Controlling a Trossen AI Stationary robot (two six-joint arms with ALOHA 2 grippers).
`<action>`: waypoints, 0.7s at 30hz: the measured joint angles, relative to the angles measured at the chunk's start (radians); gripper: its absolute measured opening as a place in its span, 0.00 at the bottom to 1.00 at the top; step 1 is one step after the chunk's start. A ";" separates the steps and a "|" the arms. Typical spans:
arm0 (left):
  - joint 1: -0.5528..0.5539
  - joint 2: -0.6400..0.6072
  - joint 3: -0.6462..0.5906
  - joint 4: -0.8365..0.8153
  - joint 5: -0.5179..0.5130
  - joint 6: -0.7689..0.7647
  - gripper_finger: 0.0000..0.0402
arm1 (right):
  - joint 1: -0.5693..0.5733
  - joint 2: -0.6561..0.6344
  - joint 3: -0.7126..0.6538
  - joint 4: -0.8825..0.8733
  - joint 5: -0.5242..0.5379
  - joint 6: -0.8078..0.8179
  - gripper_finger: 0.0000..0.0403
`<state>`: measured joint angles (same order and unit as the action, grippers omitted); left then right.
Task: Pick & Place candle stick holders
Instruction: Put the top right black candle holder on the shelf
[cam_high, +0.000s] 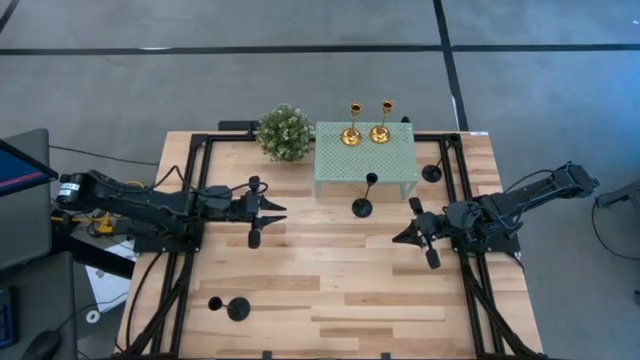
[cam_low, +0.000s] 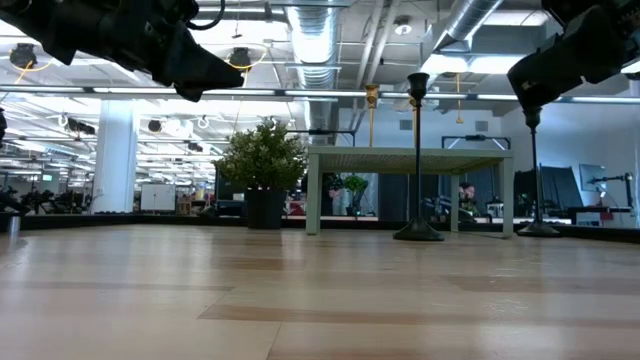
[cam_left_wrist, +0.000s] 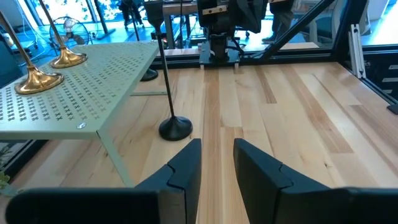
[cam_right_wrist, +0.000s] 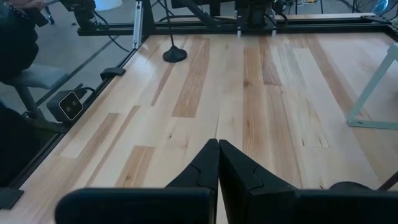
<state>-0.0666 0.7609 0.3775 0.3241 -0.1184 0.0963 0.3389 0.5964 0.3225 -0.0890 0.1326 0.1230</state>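
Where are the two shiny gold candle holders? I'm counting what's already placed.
In the high view, both shiny gold candle holders stand side by side on the mint-green perforated stand, along its far edge, right of the leafy green plant ball.

Gold, black and mint green stand out against a pale striped wood counter (cam_high: 330, 270).

Two shiny gold candle stick holders (cam_high: 366, 124) sit on a mint-green stand (cam_high: 365, 160) whose top is patterned with rows of small cross-shaped perforations; the three black candle stick holders (cam_high: 364, 196) are matt and plain. The counter runs in light blond planks with darker tan and reddish streaks, framed by black rails. A leafy plant ball (cam_high: 284, 132) shows deep green speckled with paler tips. Both arms are dark, the left claw (cam_high: 268, 212) and right claw (cam_high: 413, 234) black; yellow cable shows near the left arm's base. The floor is grey, crossed by dark lines.
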 joint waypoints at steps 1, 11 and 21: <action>0.000 0.000 0.000 0.000 0.000 0.000 0.24 | 0.000 0.000 0.000 0.000 0.000 0.000 0.00; 0.000 0.000 0.000 0.008 0.000 0.000 0.24 | -0.001 0.006 0.000 0.045 0.105 0.052 0.06; 0.000 0.000 0.000 0.010 0.000 0.000 0.24 | 0.004 0.102 0.000 0.045 0.262 0.190 0.20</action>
<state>-0.0666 0.7609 0.3779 0.3344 -0.1184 0.0963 0.3427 0.6983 0.3225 -0.0441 0.3941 0.3134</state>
